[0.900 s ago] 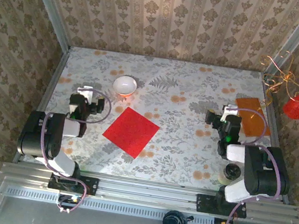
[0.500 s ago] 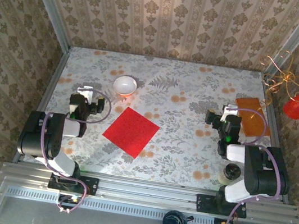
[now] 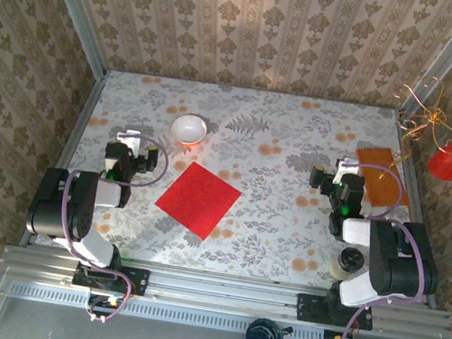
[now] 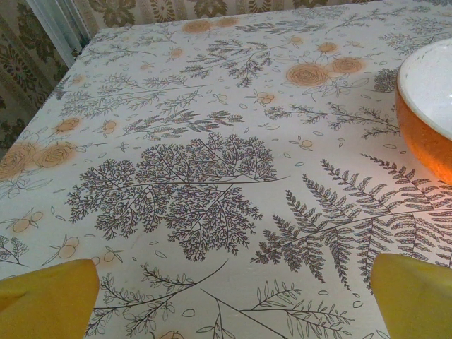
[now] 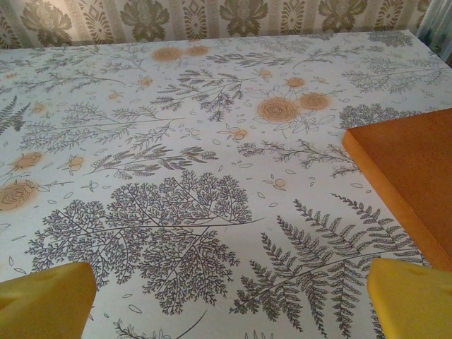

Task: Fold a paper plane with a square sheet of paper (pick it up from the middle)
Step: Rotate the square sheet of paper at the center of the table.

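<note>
change: nothing has been moved | left fingers [image 3: 132,135]: spread apart, empty | right fingers [image 3: 348,166]: spread apart, empty | square sheet of paper [image 3: 198,199]: laid flat on the surface [image 3: 300,138] between both fingers, nearer the left ones, untouched | meaning: folding not started yet

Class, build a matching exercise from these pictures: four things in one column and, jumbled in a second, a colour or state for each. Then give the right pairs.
Column one:
1. square sheet of paper
2. bowl
3. board
4. left gripper

Column two:
a. orange-brown, at the far right
b. bright red, lying flat
c. open, holding nothing
d. white inside, orange outside

Pairs: 1-b, 2-d, 3-a, 4-c.
</note>
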